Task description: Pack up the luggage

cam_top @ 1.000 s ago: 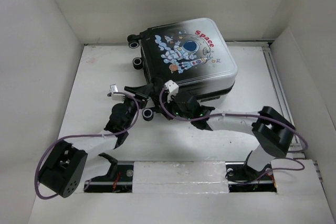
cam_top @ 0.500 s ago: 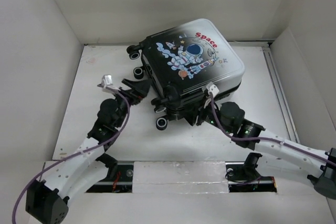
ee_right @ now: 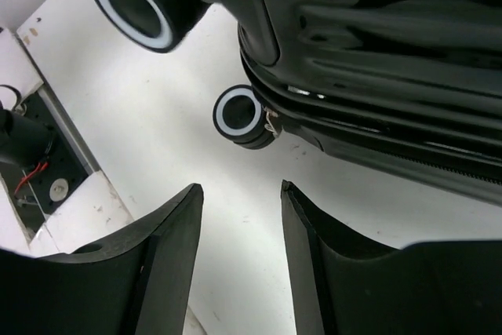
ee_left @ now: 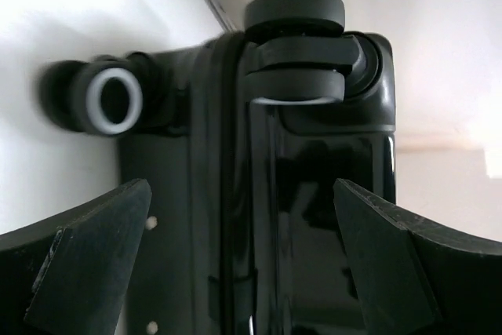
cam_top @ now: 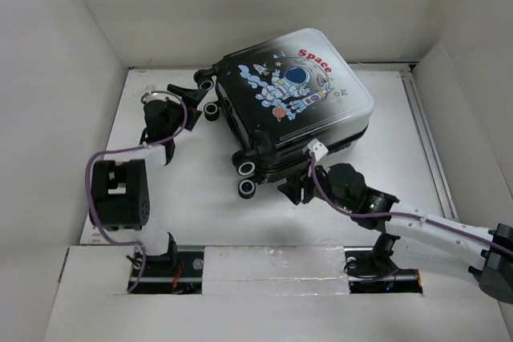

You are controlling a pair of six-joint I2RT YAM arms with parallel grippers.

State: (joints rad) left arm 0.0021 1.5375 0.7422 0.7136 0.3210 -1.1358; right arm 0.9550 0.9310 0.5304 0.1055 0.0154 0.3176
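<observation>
The luggage [cam_top: 296, 110] lies shut at the back middle of the table, astronaut side up, its wheels pointing left. My left gripper [cam_top: 191, 95] is at its far-left wheel corner. In the left wrist view this gripper [ee_left: 241, 186] is wide open, with the glossy black wheel end of the luggage [ee_left: 329, 162] just ahead between the fingers [ee_left: 86, 249], touching neither. My right gripper [cam_top: 292, 192] hovers just off the luggage's near edge. In the right wrist view it [ee_right: 241, 187] stands open over bare table, below the shell [ee_right: 376, 52] and a wheel [ee_right: 239, 115].
White walls enclose the table [cam_top: 200, 214] on the left, back and right. A taped mounting rail [cam_top: 272, 266] runs along the near edge between the arm bases. Purple cables loop along both arms.
The left arm swung back and left to the luggage's wheel corner and opened wide. The right gripper opened and drew back from the luggage's near edge. The luggage turned slightly.
</observation>
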